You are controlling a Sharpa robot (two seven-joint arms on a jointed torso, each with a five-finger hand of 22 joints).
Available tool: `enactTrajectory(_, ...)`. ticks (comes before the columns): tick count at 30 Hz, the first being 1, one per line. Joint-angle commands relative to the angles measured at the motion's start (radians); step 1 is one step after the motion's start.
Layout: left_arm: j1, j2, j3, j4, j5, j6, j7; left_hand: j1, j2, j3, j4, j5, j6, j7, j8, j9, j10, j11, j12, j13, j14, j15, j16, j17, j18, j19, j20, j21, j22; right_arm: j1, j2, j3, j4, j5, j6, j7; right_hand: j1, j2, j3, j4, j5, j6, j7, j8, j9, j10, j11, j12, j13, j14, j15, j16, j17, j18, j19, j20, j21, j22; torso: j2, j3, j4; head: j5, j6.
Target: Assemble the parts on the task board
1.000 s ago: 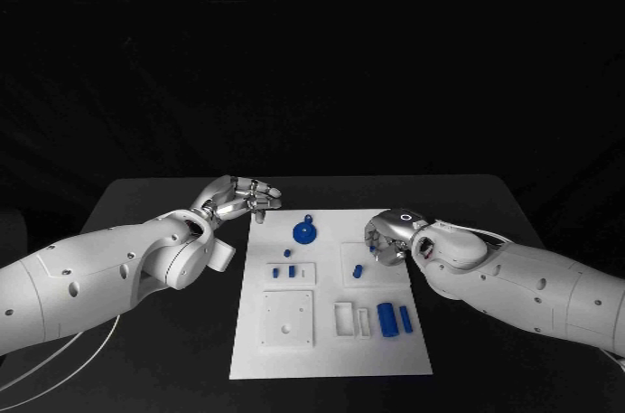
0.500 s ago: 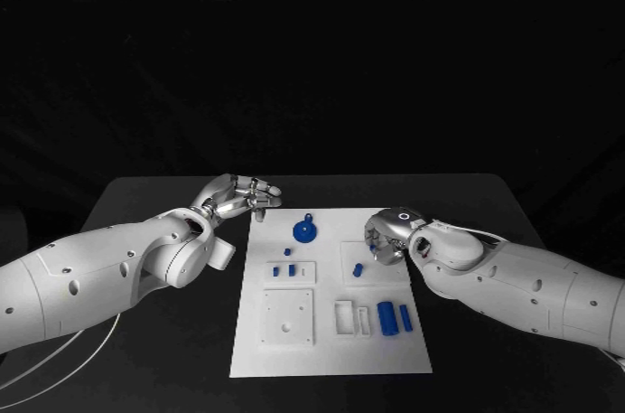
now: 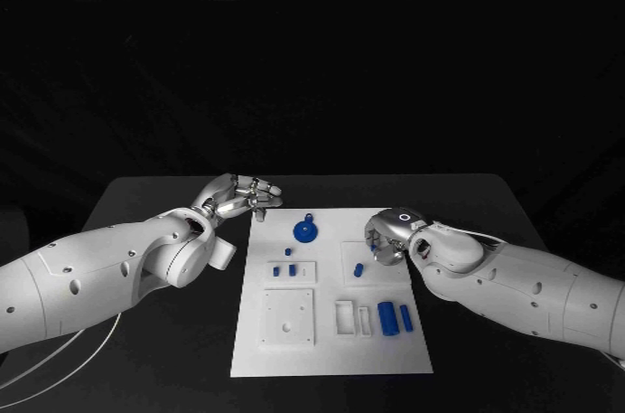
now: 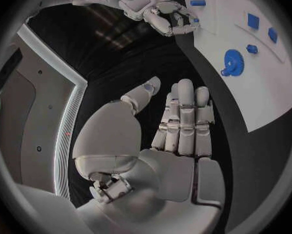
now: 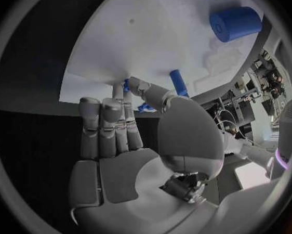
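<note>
No legible text, labels, brand marks, numbers or signs anywhere: none on the white board, none on the blue parts, none on the black table, none on either arm or hand.

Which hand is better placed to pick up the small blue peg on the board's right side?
Right. The right hand hovers over the task board beside the blue peg; the left hand sits off the board's far-left corner.

The right hand has stayed in place over the board.
</note>
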State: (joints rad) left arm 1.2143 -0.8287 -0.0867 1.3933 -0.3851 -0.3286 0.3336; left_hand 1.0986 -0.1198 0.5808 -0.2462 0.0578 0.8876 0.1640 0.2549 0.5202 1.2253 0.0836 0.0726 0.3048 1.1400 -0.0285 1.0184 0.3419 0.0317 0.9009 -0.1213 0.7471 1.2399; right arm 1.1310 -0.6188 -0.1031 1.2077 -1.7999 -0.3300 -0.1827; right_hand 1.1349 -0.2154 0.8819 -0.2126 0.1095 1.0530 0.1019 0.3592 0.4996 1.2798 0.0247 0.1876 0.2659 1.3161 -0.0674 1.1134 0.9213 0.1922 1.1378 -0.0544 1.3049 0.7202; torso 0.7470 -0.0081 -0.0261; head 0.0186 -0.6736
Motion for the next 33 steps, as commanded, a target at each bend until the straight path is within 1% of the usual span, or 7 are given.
enactTrajectory(1,0.002,0.001,0.001,0.001,0.008,0.003,0.013,-0.006,0.003,-0.004,-0.001,0.0,-0.009,0.001,0.0,-0.002,-0.008,0.001,-0.006,0.0,0.007,0.002,-0.005,0.001,0.03,0.007,-0.004,-0.006,0.001,-0.005,-0.001,-0.004,-0.003,-0.014,-0.022,-0.02,-0.002,0.009,0.009,0.0,-0.005,0.01,-0.002,0.003,0.001,0.027,0.011,0.005,0.0,-0.001,-0.009,0.001,-0.001,0.07,-0.004,-0.012,0.005,0.002,0.0,0.0005,-0.0001,0.002,0.001)
enactTrajectory(4,0.002,0.001,0.001,0.0,0.009,0.002,0.014,-0.006,0.003,-0.004,-0.001,0.0,-0.01,0.001,-0.001,-0.002,-0.008,0.001,-0.006,0.0,0.008,0.002,-0.006,0.002,0.03,0.007,-0.004,-0.006,0.001,-0.005,-0.004,-0.003,0.001,-0.012,-0.039,-0.021,-0.003,0.008,0.013,0.0,-0.009,0.013,-0.003,0.004,0.002,0.03,0.01,0.005,0.002,-0.001,-0.01,0.001,-0.001,0.07,-0.003,-0.013,0.005,0.003,0.0,0.0004,-0.0003,0.001,0.001)
enactTrajectory(10,0.002,0.001,0.001,-0.003,0.009,0.002,0.013,-0.006,0.002,-0.004,-0.001,0.0,-0.01,0.002,-0.001,-0.002,-0.009,0.002,-0.006,0.0,0.008,0.002,-0.006,0.002,0.03,0.008,-0.004,-0.007,0.002,-0.005,-0.014,-0.001,0.013,-0.001,-0.052,-0.019,-0.004,0.004,0.018,0.0,-0.014,0.016,-0.004,0.005,0.002,0.035,0.008,0.004,0.004,0.0,-0.011,0.002,-0.001,0.07,-0.001,-0.015,0.004,0.004,0.0,0.0008,-0.0009,0.003,0.003)
enactTrajectory(17,0.002,-0.002,0.001,-0.004,0.01,0.002,0.013,-0.006,0.002,-0.004,-0.001,0.0,-0.011,0.002,-0.001,-0.002,-0.011,0.002,-0.006,0.0,0.008,0.003,-0.006,0.003,0.03,0.008,-0.003,-0.007,0.002,-0.005,-0.027,0.007,0.03,0.009,-0.054,-0.018,-0.005,0.002,0.021,0.0,-0.016,0.018,-0.005,0.005,0.003,0.037,0.007,0.004,0.005,0.0,-0.012,0.002,-0.001,0.07,0.0,-0.016,0.004,0.004,0.0,0.001,-0.0012,0.004,0.003)
enactTrajectory(22,0.002,-0.003,0.001,-0.008,0.019,0.001,0.014,-0.006,0.002,-0.004,-0.001,0.0,-0.012,0.002,-0.001,-0.002,-0.012,0.002,-0.006,0.0,0.009,0.003,-0.007,0.003,0.03,0.009,-0.003,-0.007,0.002,-0.005,-0.044,0.021,0.054,0.017,-0.062,-0.018,-0.005,0.002,0.022,0.001,-0.015,0.019,-0.005,0.005,0.003,0.038,0.007,0.003,0.005,0.0,-0.012,0.002,-0.001,0.07,0.0,-0.016,0.004,0.005,0.0,0.0014,-0.0012,0.005,0.003)
enactTrajectory(29,0.002,-0.004,0.001,-0.009,0.021,0.0,0.015,-0.007,0.001,-0.005,0.0,-0.001,-0.013,0.003,-0.001,-0.002,-0.013,0.003,-0.006,-0.001,0.009,0.003,-0.007,0.004,0.03,0.009,-0.003,-0.008,0.002,-0.005,-0.053,0.029,0.069,0.026,-0.079,-0.02,-0.005,0.0,0.024,0.001,-0.014,0.021,-0.006,0.006,0.004,0.041,0.006,0.003,0.006,0.0,-0.013,0.003,-0.001,0.07,0.001,-0.017,0.005,0.006,0.0,0.0017,-0.0014,0.004,0.005)
enactTrajectory(33,0.002,-0.003,0.001,-0.011,0.023,0.0,0.015,-0.007,0.001,-0.005,0.0,-0.001,-0.013,0.003,-0.002,-0.003,-0.014,0.003,-0.006,-0.001,0.009,0.003,-0.007,0.005,0.03,0.009,-0.003,-0.008,0.002,-0.005,-0.069,0.045,0.103,0.04,-0.084,-0.019,-0.005,-0.001,0.025,0.001,-0.013,0.022,-0.006,0.006,0.004,0.042,0.006,0.003,0.007,0.001,-0.013,0.003,-0.001,0.07,0.002,-0.017,0.005,0.006,0.0,0.0006,0.0003,0.006,0.005)
